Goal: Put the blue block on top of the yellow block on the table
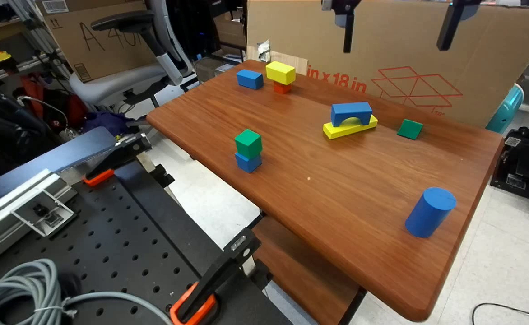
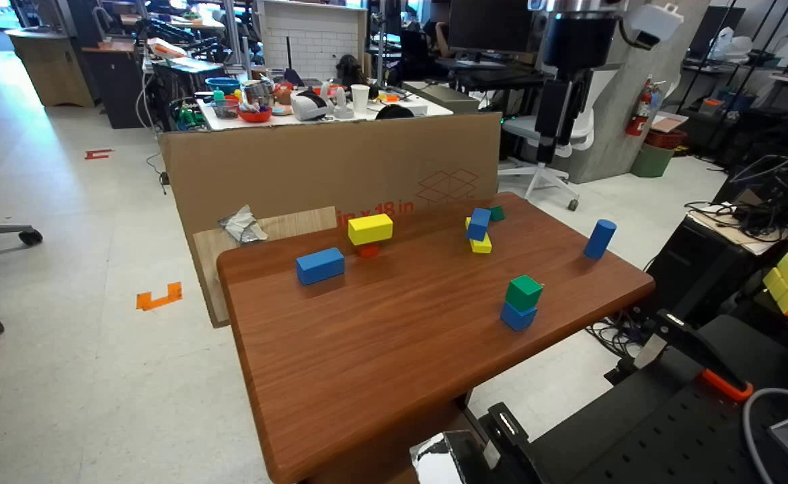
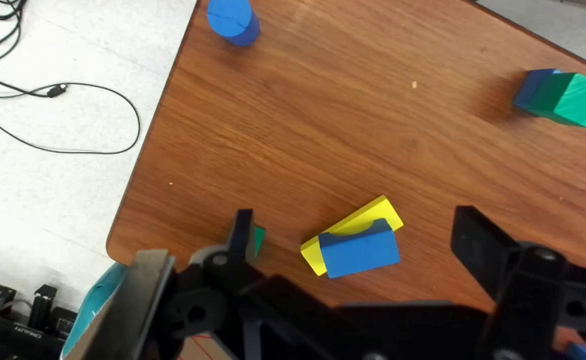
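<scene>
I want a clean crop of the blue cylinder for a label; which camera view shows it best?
An exterior view: there the blue cylinder appears large and whole, its round top and side unobstructed. It is also whole, but smaller, in an exterior view. The wrist view cuts it off at the picture's upper edge.

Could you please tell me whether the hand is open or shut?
Open: in an exterior view, the hand has its fingers wide apart, nothing held, with cardboard showing between them.
</scene>
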`<state>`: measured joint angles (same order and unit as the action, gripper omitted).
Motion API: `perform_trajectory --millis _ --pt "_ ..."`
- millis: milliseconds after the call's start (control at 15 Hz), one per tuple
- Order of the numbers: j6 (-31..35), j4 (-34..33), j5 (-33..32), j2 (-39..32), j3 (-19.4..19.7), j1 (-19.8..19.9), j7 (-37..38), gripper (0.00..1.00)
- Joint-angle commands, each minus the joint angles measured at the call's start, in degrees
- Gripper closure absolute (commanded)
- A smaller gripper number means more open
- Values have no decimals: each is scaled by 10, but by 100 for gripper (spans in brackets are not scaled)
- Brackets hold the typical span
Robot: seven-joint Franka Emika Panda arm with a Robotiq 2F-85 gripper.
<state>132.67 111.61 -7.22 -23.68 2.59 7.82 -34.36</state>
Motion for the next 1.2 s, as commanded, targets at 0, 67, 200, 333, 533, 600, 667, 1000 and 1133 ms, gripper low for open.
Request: perform_trajectory --millis 0,67,200,333,533,600,667,1000,1133 --pt "-10 -75 -17 -77 -10 3 -4 0" --pt "-15 -90 -15 -93 -13 4 -5 0" --pt "-29 -122 -10 -124 -21 7 -8 0" --pt "-41 -148 -10 -148 -27 8 -13 0" --pt "-54 -182 -16 -179 -30 2 -8 0" --pt "-60 -190 -15 -186 -34 3 -10 0" --pt "-62 -195 -14 -192 -38 3 -12 0" --pt "-76 -216 -18 -215 -46 -5 -10 0" --pt "-77 -225 -28 -224 -43 -12 -8 0"
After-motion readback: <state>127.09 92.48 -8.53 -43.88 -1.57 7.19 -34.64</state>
